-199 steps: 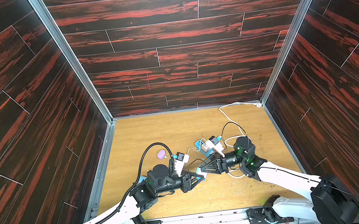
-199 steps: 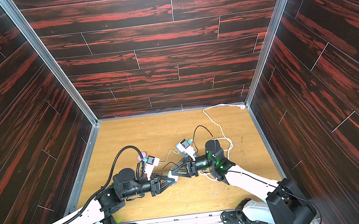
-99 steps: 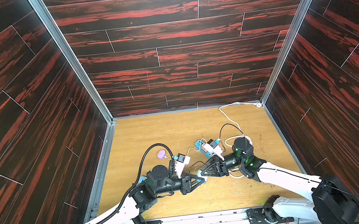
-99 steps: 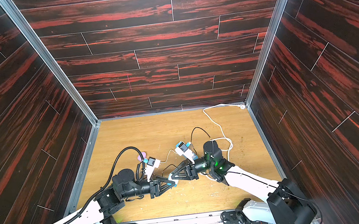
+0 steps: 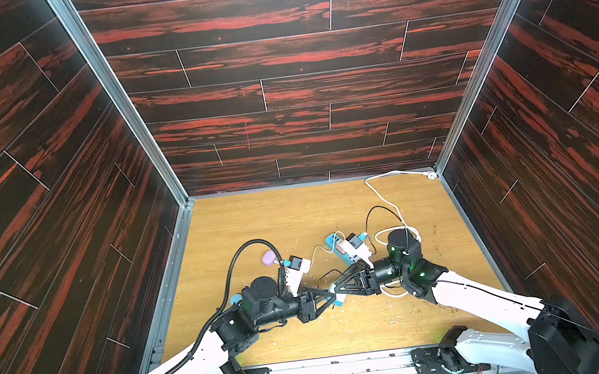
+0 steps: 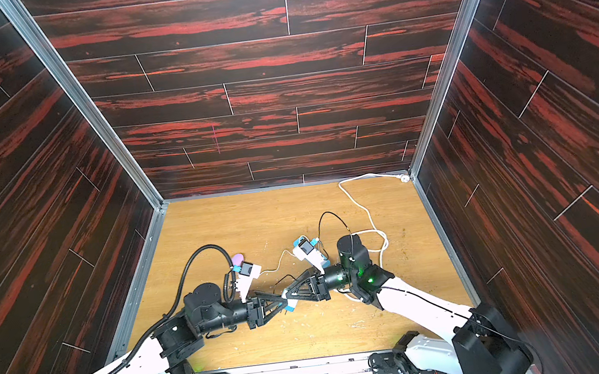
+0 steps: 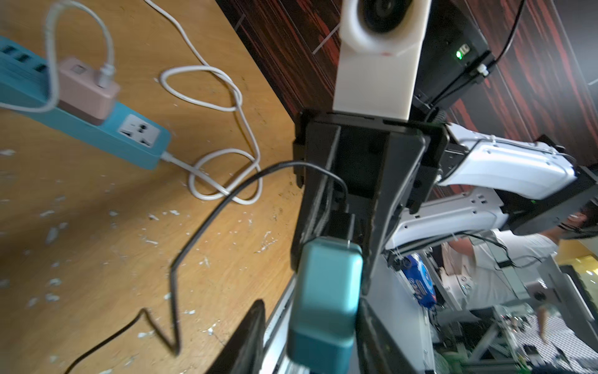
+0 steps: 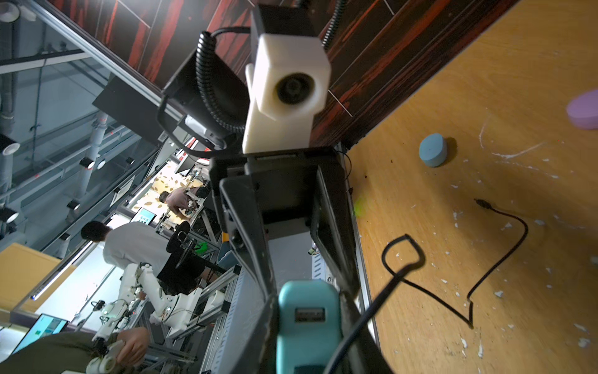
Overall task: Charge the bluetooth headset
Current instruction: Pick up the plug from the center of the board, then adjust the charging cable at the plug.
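The purple case [image 5: 268,257] lies on the floor beside my left wrist, unmoved. My left gripper [image 5: 332,300] has loosened, one finger now clear of the adapter [image 7: 326,301]. My right gripper [image 5: 338,290] has clamped onto its other end, tips still meeting.
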